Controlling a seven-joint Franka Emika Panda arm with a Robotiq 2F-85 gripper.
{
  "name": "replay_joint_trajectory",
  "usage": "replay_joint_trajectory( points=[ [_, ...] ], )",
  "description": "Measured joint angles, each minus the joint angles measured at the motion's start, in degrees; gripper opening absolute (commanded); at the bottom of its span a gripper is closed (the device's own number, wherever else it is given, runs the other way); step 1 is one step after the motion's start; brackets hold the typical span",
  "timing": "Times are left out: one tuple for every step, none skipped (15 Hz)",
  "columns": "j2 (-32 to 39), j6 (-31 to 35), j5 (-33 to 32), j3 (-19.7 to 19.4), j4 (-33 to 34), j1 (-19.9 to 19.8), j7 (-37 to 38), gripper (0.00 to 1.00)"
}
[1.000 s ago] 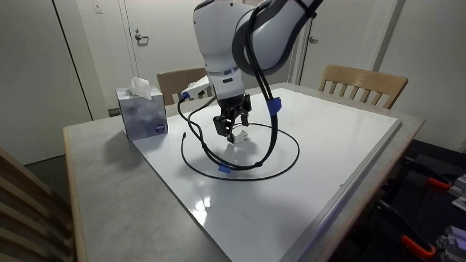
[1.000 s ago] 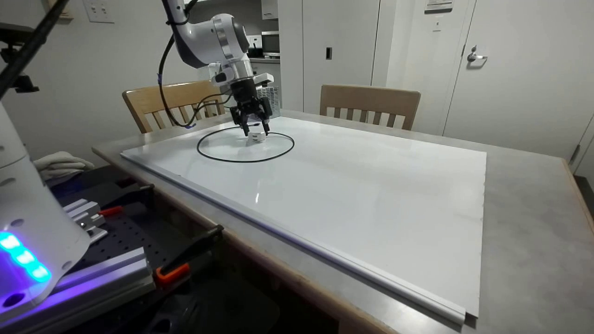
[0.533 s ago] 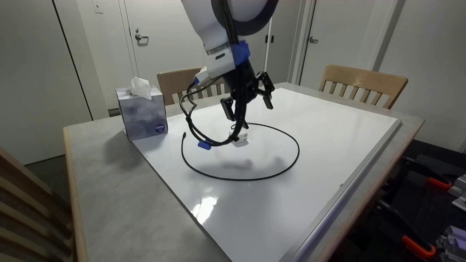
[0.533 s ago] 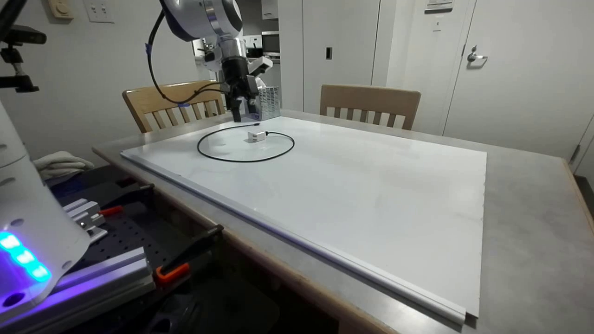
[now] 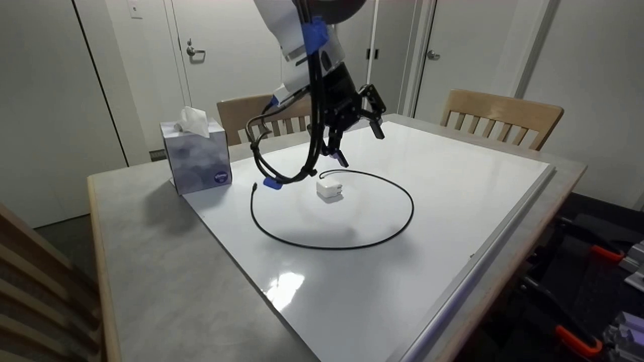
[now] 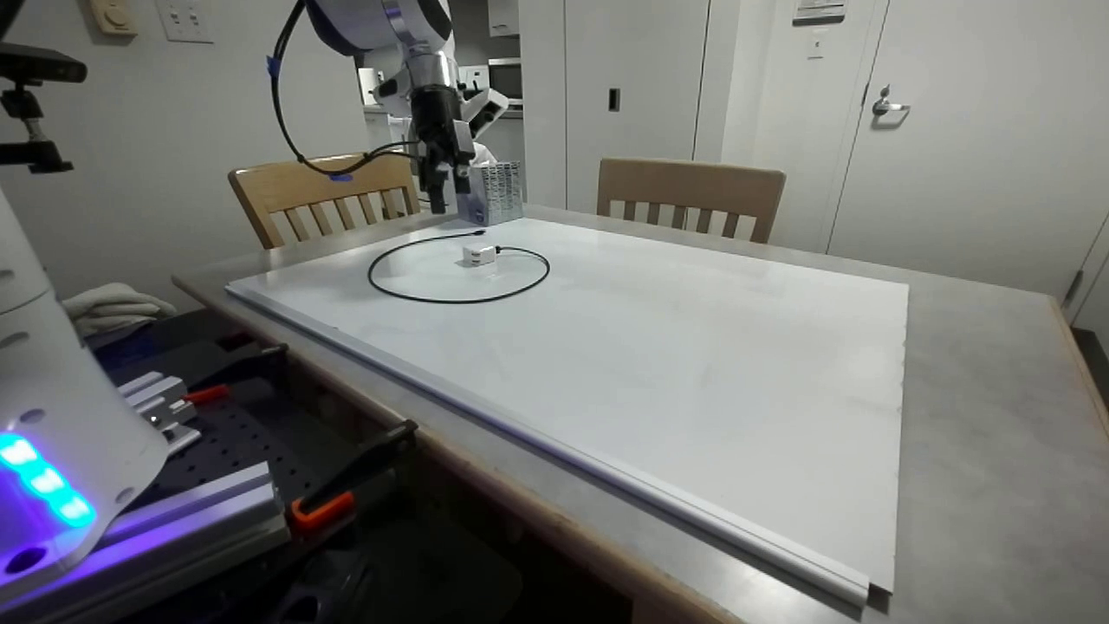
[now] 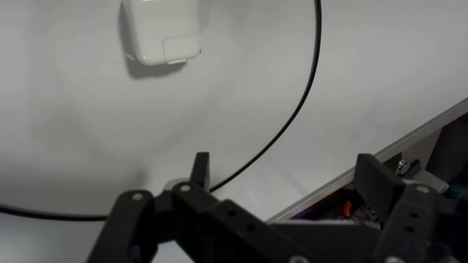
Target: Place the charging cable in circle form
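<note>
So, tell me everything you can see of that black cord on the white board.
The charging cable is thin and smooth, with a black coating that looks like rubber or plastic. It lies on the white board in one rounded, open loop, its ends not meeting. One end, a small dark connector, lies free; the other seems to join the white plug, which sits inside the loop. The gripper is open above the board, not touching the cable.

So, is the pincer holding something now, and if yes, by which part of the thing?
Nothing is held. The pincer hangs open, touching neither the black cable nor the white plug, which both lie on the white board.
</note>
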Motion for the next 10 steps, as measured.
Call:
replay_joint_trajectory(
  points=[
    [0.22,1.82,-1.44,-0.15,0.03,0.19,0.9,1.0],
    [0.53,4.83,-3.58,-0.44,0.04,0.49,2.06,1.0],
    [0.97,8.12,-5.91,-0.83,0.04,0.86,3.42,1.0],
    [1.51,11.49,-8.12,-1.31,0.01,1.26,5.06,1.0],
    [2.06,15.12,-10.08,-1.86,-0.05,1.67,7.07,1.0],
    [2.57,18.64,-11.49,-2.31,-0.08,1.94,9.18,1.0],
    [3.08,22.4,-12.74,-2.72,-0.21,2.08,11.48,1.0],
    [3.49,26.07,-14.08,-3.11,-0.32,2.18,13.79,1.0],
    [3.81,29.58,-15.85,-3.54,-0.42,2.33,16.15,1.0],
    [4.08,32.98,-18.17,-4.08,-0.46,2.55,18.59,1.0]
  ],
)
